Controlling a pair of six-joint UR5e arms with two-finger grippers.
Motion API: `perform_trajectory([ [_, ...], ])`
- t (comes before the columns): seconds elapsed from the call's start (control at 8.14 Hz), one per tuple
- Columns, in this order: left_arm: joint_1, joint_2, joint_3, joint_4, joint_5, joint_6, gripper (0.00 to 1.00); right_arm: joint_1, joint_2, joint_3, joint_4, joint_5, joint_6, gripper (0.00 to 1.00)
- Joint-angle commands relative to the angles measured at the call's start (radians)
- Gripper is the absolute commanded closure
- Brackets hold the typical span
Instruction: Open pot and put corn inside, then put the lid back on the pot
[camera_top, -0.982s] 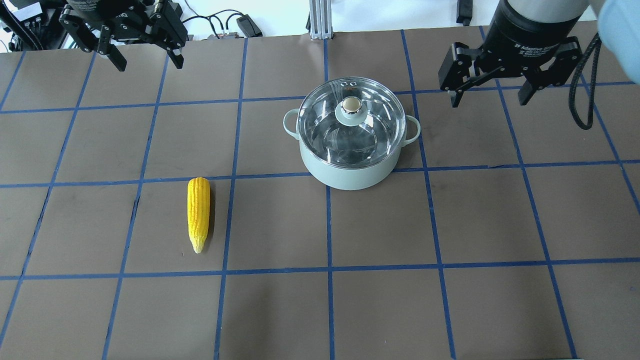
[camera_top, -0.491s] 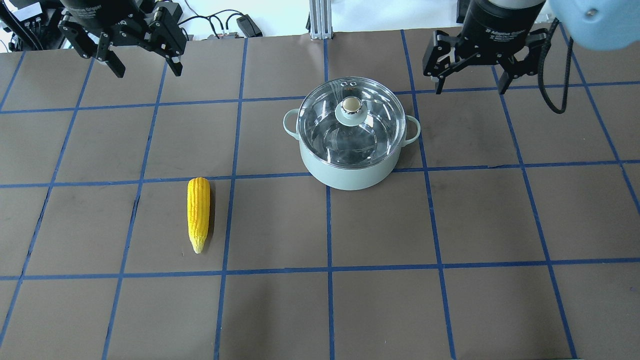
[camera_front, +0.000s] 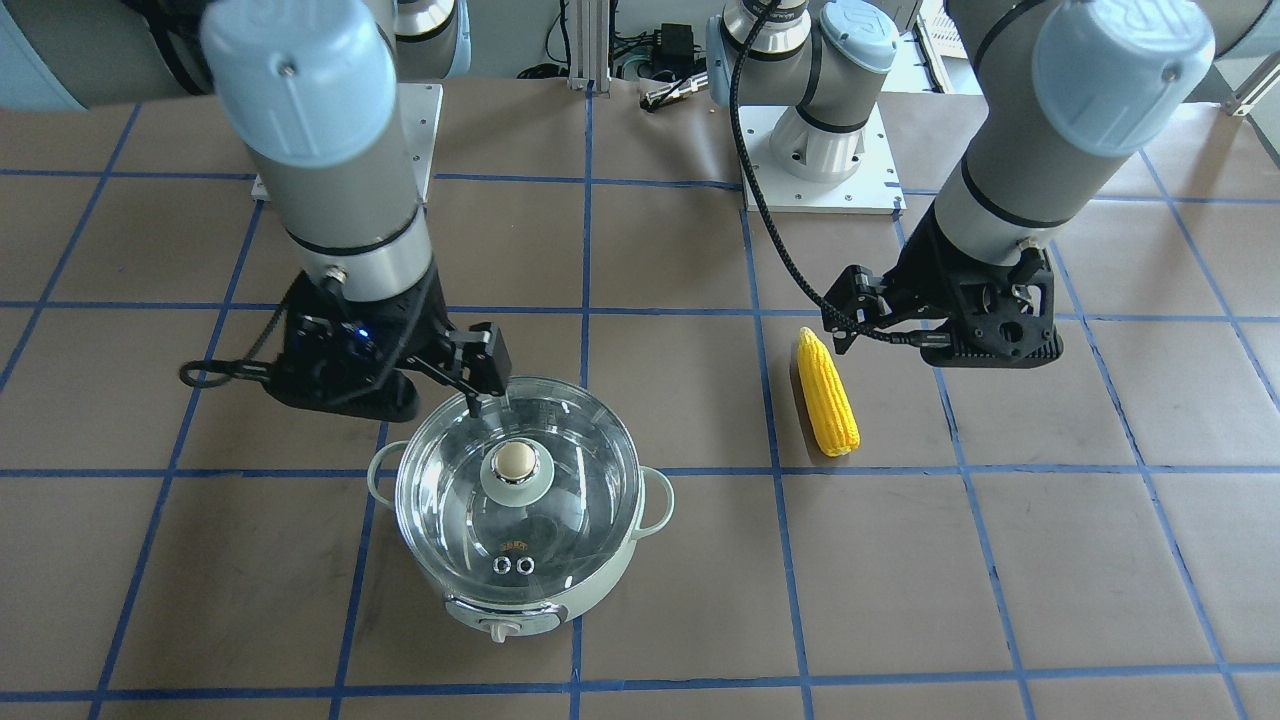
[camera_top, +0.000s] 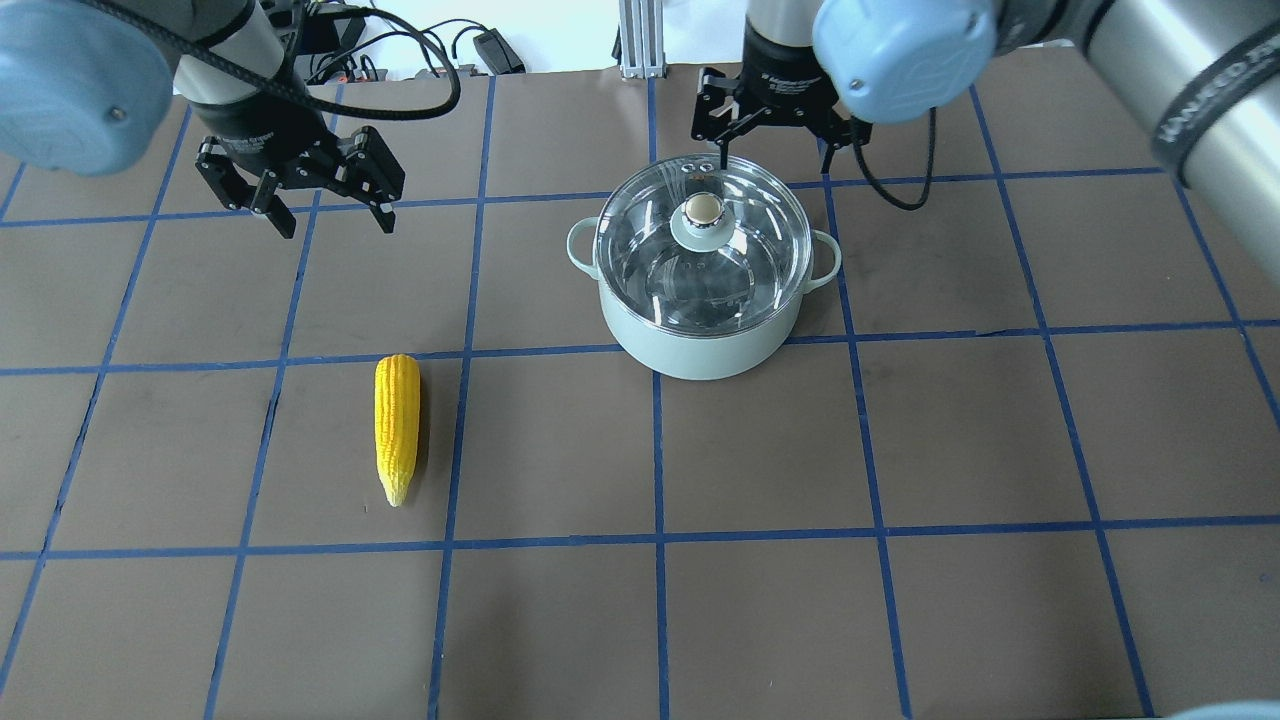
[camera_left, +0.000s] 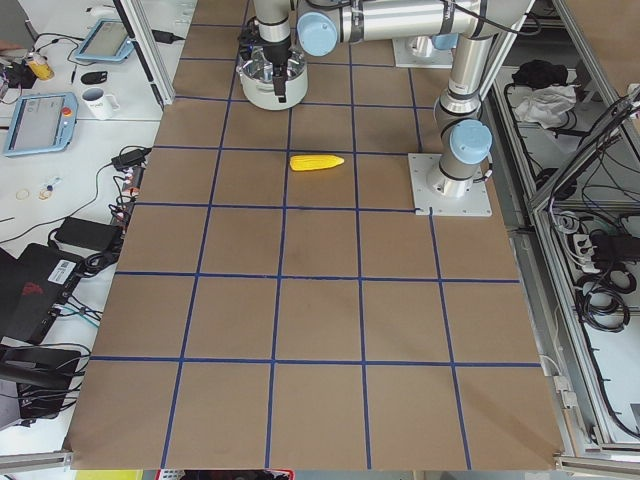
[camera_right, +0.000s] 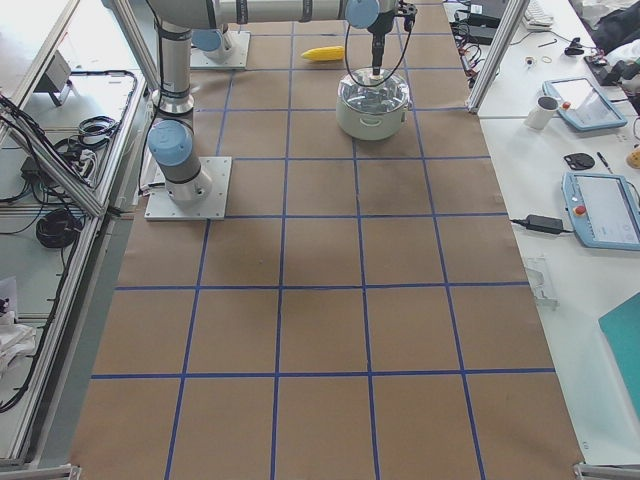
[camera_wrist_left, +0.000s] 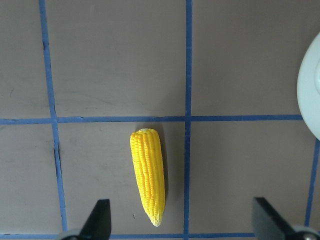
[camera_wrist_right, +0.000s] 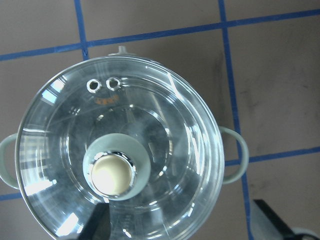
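- pot (camera_top: 700, 345): stood upright on the table (camera_top: 950, 440), a brown sheet with a blue tape grid. The control knob (camera_front: 500, 630) is faced away from the robot base.
- lid (camera_top: 655, 265): seated flat on the pot, so the pot is closed. A beige knob (camera_top: 703, 209) is at its centre. Two vent rings (camera_wrist_right: 102, 85) are set near the rim on the control-knob side.
- corn (camera_top: 397, 428): laid flat on the table, well apart from the pot. It is placed on the pot's left and somewhat nearer the robot base than the pot. The tapered tip is pointed toward the base.
- right gripper (camera_top: 790, 140): held above the pot, over the lid, fingers pointed down. The jaws are spread wide and empty. In the wrist view the knob is seen between the fingers, closer to one finger (camera_wrist_right: 100, 225) than to the other, and apart from both.
- left gripper (camera_top: 337, 226): held above the table, well left of the pot, near the corn but apart from it. The jaws are spread wide and empty. In the wrist view the corn is framed between the two fingertips (camera_wrist_left: 100, 222).
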Motion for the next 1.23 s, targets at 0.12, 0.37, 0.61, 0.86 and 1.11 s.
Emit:
perform_trajectory([
  [0.12, 0.082, -0.016, -0.234, 0.147, 0.001, -0.081, 0.0, 0.054, 0.081, 0.085, -0.199, 0.007, 0.038, 0.0],
  [0.37, 0.079, -0.084, -0.297, 0.147, 0.001, -0.155, 0.0, 0.054, 0.091, 0.121, -0.286, 0.008, 0.035, 0.0],
  [0.61, 0.079, -0.121, -0.344, 0.192, 0.001, -0.113, 0.0, 0.062, 0.104, 0.122, -0.287, 0.008, 0.013, 0.03],
  [0.86, 0.08, -0.143, -0.354, 0.25, 0.002, -0.108, 0.0, 0.065, 0.105, 0.122, -0.28, 0.01, 0.015, 0.17],
  [1.11, 0.08, -0.166, -0.358, 0.246, 0.002, -0.106, 0.0, 0.066, 0.101, 0.122, -0.278, 0.008, 0.018, 0.32],
])
